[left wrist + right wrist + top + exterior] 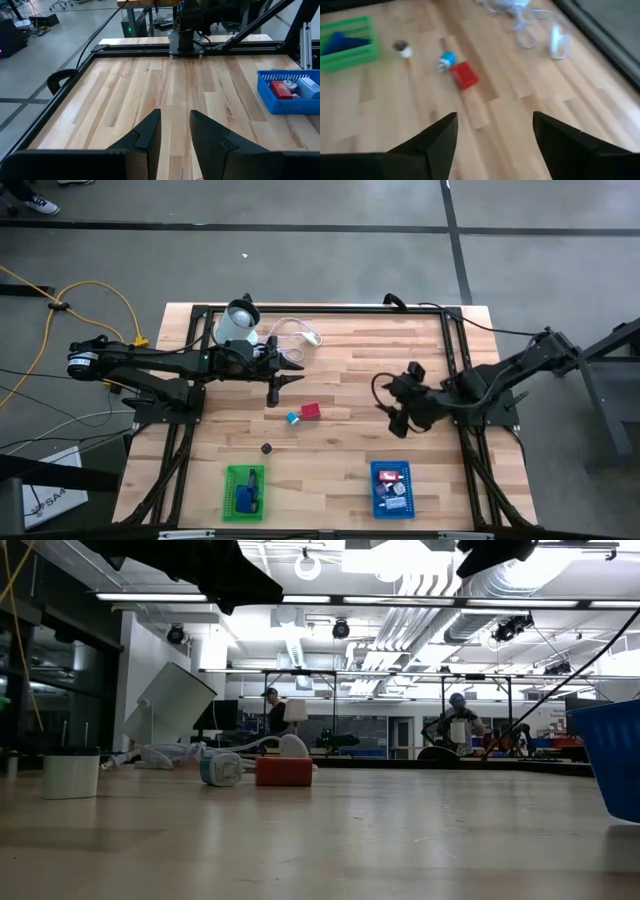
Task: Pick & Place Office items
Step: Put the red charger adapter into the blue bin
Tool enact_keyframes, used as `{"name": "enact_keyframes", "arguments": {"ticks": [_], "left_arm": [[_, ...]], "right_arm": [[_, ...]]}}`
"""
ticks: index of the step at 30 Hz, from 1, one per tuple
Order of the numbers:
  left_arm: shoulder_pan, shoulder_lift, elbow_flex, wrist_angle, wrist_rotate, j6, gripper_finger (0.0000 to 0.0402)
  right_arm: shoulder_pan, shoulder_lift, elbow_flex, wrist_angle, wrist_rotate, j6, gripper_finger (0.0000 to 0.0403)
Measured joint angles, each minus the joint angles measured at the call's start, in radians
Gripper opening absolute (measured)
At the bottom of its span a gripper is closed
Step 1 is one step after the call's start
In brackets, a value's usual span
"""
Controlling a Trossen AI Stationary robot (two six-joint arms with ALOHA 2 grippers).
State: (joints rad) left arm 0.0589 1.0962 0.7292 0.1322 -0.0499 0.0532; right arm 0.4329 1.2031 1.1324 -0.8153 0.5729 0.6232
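Three office items lie loose on the wood mid-table: a red block, a small blue-and-white round piece beside it, and a tiny dark-topped white piece nearer the front edge. My left gripper hovers open just behind the red block, touching nothing. My right gripper is part open, to the right of the items and facing them.
A green basket holding a blue piece and a blue basket holding several pieces stand at the near edge. A coiled white cable and a tilted pale lamp lie at the far left.
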Motion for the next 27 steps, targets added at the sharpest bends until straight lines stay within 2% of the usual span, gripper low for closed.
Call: {"name": "enact_keyframes", "arguments": {"ticks": [13, 23, 27], "left_arm": [[0.0, 0.0, 0.0, 0.0, 0.0, 0.0, 0.0098], [0.0, 0.0, 0.0, 0.0, 0.0, 0.0, 0.0098], [0.0, 0.0, 0.0, 0.0, 0.0, 0.0, 0.0098]], "right_arm": [[-0.106, -0.022, 0.0, -0.025, 0.001, 0.0, 0.0245], [-0.114, -0.022, 0.0, -0.019, -0.004, 0.0, 0.0245], [-0.115, -0.022, 0.0, -0.018, -0.046, 0.0, 0.0245]]}}
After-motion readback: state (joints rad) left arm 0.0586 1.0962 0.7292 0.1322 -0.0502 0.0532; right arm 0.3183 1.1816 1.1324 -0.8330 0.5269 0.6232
